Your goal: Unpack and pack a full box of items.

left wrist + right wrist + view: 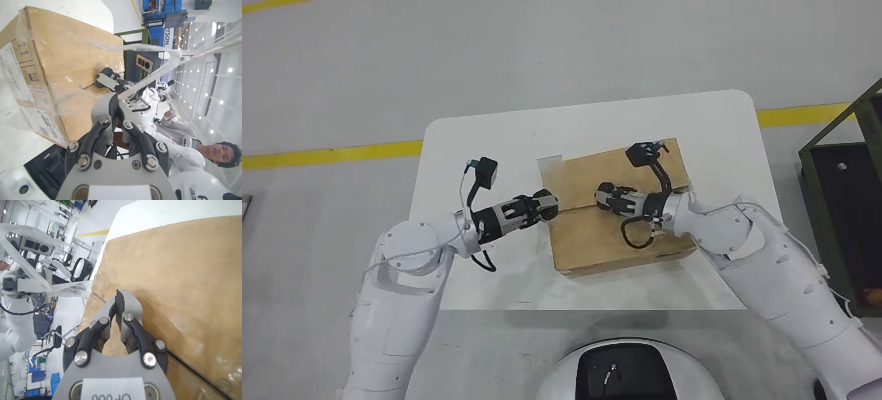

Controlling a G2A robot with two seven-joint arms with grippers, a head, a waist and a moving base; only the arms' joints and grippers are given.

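Observation:
A closed cardboard box (587,248) lies on the white table (472,140). At the box's left edge, my left gripper (545,205) is shut on a strip of clear tape (151,75). The strip loops away from the left gripper (115,100) and runs back to the box (66,53), where its far end still sticks. My right gripper (602,195) is moving over the box top beside the centre seam, its fingers shut with nothing between them. In the right wrist view the right gripper (118,304) is over the box (179,266), with the tape (71,289) stretched off the box's edge.
A dark green cart (842,200) stands just off the table's right side. Printed labels (17,75) cover the box's end face. Bare table surface lies to the left of and behind the box. A yellow floor line (332,155) runs behind the table.

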